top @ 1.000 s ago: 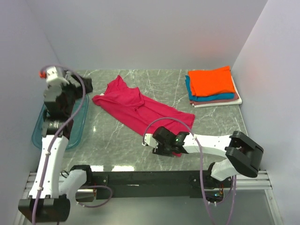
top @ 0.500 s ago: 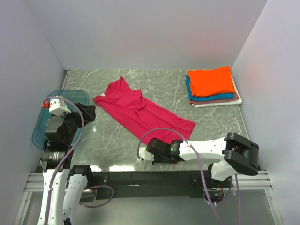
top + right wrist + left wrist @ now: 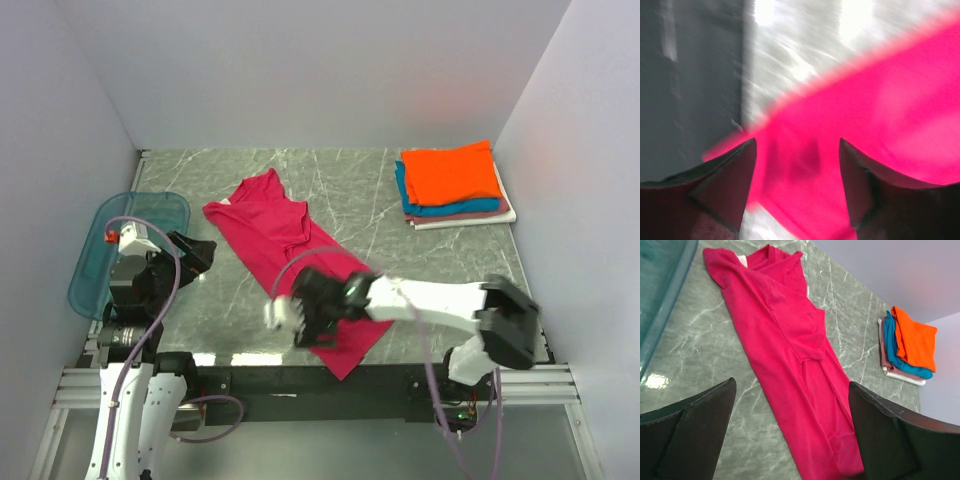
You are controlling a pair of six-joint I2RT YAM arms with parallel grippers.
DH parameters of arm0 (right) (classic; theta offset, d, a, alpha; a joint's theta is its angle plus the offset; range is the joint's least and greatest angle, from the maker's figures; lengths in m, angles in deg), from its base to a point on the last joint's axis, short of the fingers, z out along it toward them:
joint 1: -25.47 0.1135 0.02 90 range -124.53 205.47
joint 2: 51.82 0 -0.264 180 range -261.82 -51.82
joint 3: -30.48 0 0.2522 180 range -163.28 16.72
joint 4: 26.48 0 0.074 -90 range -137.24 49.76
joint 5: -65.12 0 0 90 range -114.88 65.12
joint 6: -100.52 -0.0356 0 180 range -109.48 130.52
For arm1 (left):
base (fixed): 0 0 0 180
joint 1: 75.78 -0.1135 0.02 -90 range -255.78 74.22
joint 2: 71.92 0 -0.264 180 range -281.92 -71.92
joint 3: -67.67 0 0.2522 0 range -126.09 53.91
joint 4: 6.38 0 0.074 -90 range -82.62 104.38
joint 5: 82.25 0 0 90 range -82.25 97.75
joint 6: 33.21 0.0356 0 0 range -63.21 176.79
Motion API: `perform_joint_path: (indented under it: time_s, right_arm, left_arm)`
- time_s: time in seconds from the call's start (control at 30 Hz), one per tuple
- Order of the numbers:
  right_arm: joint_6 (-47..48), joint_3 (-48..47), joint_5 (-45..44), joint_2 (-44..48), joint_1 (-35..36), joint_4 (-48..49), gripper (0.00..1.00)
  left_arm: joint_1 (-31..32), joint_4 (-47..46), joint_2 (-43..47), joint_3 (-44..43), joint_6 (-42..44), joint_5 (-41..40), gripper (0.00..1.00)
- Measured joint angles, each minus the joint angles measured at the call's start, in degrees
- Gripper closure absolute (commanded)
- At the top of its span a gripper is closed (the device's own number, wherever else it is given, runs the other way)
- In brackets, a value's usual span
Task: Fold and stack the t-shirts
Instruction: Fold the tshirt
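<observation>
A magenta-red t-shirt (image 3: 275, 225) lies unfolded in a long diagonal strip, collar at the back left and hem at the table's front edge. The left wrist view shows most of its length. My right gripper (image 3: 290, 318) hovers blurred over the strip's near end, open, with red cloth (image 3: 890, 115) under the gap between its fingers (image 3: 797, 150). My left gripper (image 3: 200, 250) is open to the left of the shirt, nothing between its fingers (image 3: 792, 390). Folded t-shirts are stacked (image 3: 455, 185) at the back right, orange on top, then teal, pinkish and white.
A translucent blue tray (image 3: 110, 250) sits at the table's left edge, beside my left arm; it also shows in the left wrist view (image 3: 660, 285). The folded stack (image 3: 910, 345) lies near the right wall. The shirt's hem reaches the black front rail (image 3: 400, 380).
The shirt's near end has swung from the right toward the front edge, so it now lies straighter. My right gripper moved left with it and now stands open. My left arm came down lower.
</observation>
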Motion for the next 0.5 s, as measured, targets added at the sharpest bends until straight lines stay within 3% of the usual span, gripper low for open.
perform_joint_path:
  time_s: [0.1,0.27,0.4,0.5]
  right_arm:
    - [2.7,1.4,5.4,8.5,-12.2,-2.6,0.13]
    - [4.2,4.3,11.5,19.7,-38.6,-3.4,0.15]
    - [8.0,1.7,18.8,11.1,-57.8,-8.9,0.23]
    - [10.5,-0.8,21.9,0.4,-66.0,-13.5,0.26]
  left_arm:
    - [0.0,-1.9,-1.5,1.0,-1.4,1.6,0.01]
    - [0.0,-9.1,-9.0,5.6,-5.9,5.2,0.05]
    - [0.0,-14.9,-21.7,7.8,-9.3,7.5,0.12]
    - [0.1,-18.5,-31.8,7.9,-11.2,7.4,0.17]
